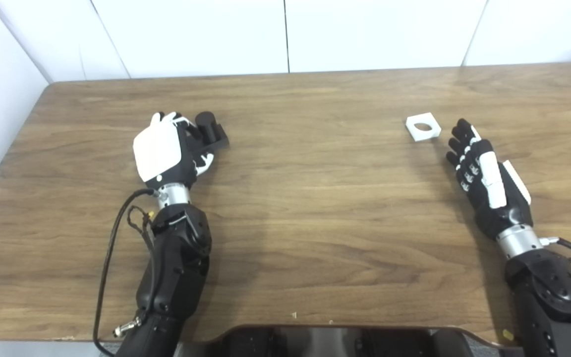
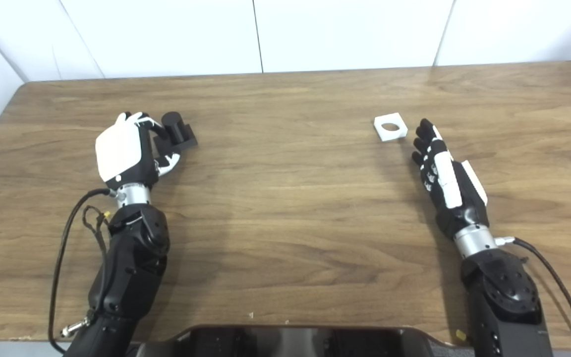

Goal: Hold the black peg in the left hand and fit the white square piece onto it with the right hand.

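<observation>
The black peg (image 1: 209, 130), a short cylinder on a square base, stands at the left of the wooden table (image 1: 315, 208). My left hand (image 1: 166, 148) wraps it from the left, with curled fingers above the base and the thumb below it. The peg's left side is hidden by the hand. The white square piece (image 1: 423, 127), with a round hole, lies flat at the right. My right hand (image 1: 484, 176) rests just below and right of it, open with fingers stretched toward it, a small gap apart.
White walls stand behind the table's far edge (image 1: 285, 74). A black cable (image 1: 112, 248) loops beside my left forearm. The robot's dark body (image 1: 325, 342) fills the bottom centre.
</observation>
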`<state>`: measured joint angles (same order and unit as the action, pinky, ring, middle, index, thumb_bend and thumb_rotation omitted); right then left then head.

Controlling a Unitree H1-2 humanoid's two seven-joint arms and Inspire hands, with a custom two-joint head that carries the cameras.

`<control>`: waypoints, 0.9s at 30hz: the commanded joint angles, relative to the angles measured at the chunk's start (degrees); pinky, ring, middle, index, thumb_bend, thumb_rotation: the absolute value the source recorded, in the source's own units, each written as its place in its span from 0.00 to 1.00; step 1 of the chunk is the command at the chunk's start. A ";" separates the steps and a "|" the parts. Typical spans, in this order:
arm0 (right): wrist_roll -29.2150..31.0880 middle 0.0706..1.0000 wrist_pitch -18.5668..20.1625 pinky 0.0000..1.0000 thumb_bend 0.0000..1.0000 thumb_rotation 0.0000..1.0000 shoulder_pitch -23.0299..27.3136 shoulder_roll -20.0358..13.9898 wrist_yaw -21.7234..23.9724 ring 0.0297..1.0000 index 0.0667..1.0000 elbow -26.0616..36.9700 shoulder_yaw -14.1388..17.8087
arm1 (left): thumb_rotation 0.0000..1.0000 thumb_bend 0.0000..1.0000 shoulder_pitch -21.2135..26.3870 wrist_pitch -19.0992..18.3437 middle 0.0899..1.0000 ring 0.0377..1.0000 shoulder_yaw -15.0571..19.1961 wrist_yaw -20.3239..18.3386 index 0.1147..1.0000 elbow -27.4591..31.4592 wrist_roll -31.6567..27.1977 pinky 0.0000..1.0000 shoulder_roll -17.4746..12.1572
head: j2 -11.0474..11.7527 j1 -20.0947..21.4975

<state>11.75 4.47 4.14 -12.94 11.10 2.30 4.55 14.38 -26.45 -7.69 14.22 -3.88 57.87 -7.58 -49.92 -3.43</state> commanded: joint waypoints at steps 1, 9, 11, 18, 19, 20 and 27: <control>-0.37 1.00 -0.13 1.00 0.60 0.92 1.33 0.24 0.09 1.00 0.99 -0.42 -0.39 | 0.40 0.75 1.64 -0.33 0.85 0.94 0.04 0.25 0.67 2.44 0.91 0.83 -0.79 | -0.02 -0.06; -0.06 1.00 0.35 1.00 0.63 0.92 1.34 0.15 0.37 1.00 1.00 -0.28 -0.63 | 0.43 0.77 1.20 0.70 0.86 0.95 0.17 0.26 0.77 5.14 -0.43 0.85 -0.95 | -0.02 -0.10; -0.16 1.00 -0.12 1.00 0.62 0.93 1.27 0.02 0.52 1.00 1.00 -0.43 -0.73 | 0.45 0.78 1.35 0.57 0.86 0.95 0.17 0.05 0.78 5.45 -0.27 0.86 -1.05 | -0.05 -0.31; -0.88 1.00 -0.34 1.00 0.59 0.97 0.71 -0.30 0.24 1.00 1.00 -0.14 -0.89 | 0.45 0.79 2.25 -0.31 0.88 0.96 0.80 -1.22 0.81 4.22 0.90 0.88 -1.50 | 0.02 -0.38; -0.97 1.00 -0.43 1.00 0.59 0.97 0.67 -0.27 0.20 1.00 1.00 -0.13 -0.86 | 0.46 0.80 2.41 -0.40 0.88 0.97 1.05 -1.51 0.81 3.81 1.15 0.88 -1.53 | 0.02 -0.38; -1.03 1.00 -0.48 1.00 0.59 0.97 0.64 -0.26 0.21 1.00 1.00 -0.13 -0.83 | 0.47 0.80 2.53 -0.40 0.88 0.97 1.27 -1.67 0.81 3.47 1.27 0.88 -1.54 | 0.01 -0.40; -1.43 1.00 -0.42 1.00 0.61 0.97 0.58 -0.27 0.29 1.00 1.00 -0.20 -0.71 | 0.43 0.81 4.54 -0.45 0.89 0.98 3.77 -3.27 0.81 -1.23 1.89 0.86 -1.99 | 0.09 -0.43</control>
<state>10.30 3.86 4.28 -13.01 11.08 2.10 4.06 15.96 -26.77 -4.36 10.61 -5.09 58.31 -8.01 -49.83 -3.87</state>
